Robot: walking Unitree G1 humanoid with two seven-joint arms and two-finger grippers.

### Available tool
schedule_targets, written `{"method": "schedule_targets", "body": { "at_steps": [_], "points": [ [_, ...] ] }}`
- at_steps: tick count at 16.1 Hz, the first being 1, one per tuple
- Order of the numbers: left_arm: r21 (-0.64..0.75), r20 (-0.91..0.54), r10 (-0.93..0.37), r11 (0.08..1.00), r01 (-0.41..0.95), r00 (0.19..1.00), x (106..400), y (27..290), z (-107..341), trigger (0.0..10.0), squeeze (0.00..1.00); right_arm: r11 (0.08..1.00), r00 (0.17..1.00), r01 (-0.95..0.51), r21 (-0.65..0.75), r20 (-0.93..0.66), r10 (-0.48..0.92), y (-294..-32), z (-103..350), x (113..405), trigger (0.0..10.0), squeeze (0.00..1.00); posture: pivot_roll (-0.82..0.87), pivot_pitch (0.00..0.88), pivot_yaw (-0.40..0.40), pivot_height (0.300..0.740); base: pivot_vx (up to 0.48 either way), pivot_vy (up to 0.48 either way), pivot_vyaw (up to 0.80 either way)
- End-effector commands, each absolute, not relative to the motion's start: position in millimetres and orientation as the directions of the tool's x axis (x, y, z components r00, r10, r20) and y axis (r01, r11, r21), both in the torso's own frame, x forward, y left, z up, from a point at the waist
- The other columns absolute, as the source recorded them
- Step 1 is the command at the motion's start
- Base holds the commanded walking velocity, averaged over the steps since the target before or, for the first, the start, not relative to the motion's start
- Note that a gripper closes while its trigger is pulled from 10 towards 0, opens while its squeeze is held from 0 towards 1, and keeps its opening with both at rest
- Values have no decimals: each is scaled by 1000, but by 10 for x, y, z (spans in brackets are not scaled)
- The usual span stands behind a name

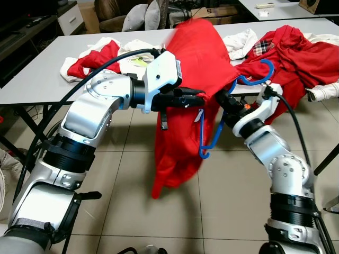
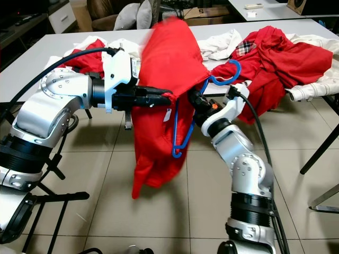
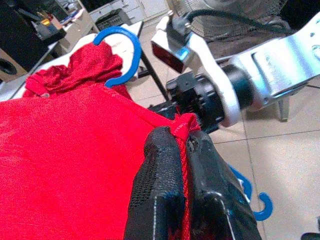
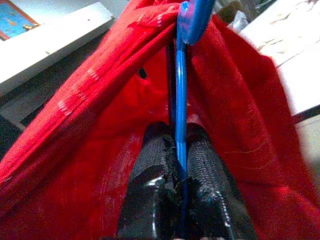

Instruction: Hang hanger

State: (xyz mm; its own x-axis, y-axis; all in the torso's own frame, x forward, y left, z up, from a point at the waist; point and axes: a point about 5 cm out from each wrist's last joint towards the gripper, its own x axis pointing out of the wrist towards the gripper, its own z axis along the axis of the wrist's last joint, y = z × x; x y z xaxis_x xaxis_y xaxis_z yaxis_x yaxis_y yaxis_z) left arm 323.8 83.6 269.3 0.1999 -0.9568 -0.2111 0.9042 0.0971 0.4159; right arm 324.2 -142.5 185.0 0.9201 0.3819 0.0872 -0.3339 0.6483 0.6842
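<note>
Before cluttered table (image 1: 42,74), blue hanger (image 1: 212,138) and red garment (image 1: 185,106) pinched between fingers.

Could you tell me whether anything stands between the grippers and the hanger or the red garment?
Nothing does. The right gripper is shut on the blue hanger, and the left gripper is pinching the red garment's edge. No rail to hang it on can be seen.

Head views look down at the red garment (image 1: 185,106); wrist cameras (very close) share it.
</note>
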Motion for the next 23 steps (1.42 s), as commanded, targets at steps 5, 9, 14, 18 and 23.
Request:
{"method": "schedule_targets", "body": {
  "at_steps": [5, 9, 14, 18, 23],
  "points": [
    [393, -168, -977, 55, 918, 130, 3157, 770, 2845, 0, 0, 651, 950, -280, 705, 104, 295, -1440, 1902, 3329, 10000, 0, -140, 0, 129, 740, 0, 0, 0],
    [376, -231, -966, 25, 926, 119, 3142, 798, 2771, 0, 0, 644, 953, -266, 717, 95, 287, -1415, 1894, 3339, 10000, 0, -141, 0, 129, 740, 0, 0, 0],
    [329, -308, -948, -23, 944, 84, 3080, 836, 2661, 0, 0, 608, 965, -228, 761, 93, 245, -1482, 1897, 3360, 10000, 0, -143, 0, 127, 740, 0, 0, 0],
    [285, -254, -967, -68, 956, 7, 2981, 734, 2702, 0, 0, 609, 972, -202, 767, 79, 223, -1495, 1880, 3388, 10000, 0, -138, 0, 122, 740, 0, 0, 0],
    [227, -253, -967, -64, 972, -5, 2949, 651, 2544, 0, 0, 549, 975, -195, 813, 102, 196, -1502, 1917, 3433, 10000, 0, -128, 0, 110, 740, 0, 0, 0]
  ]
}}
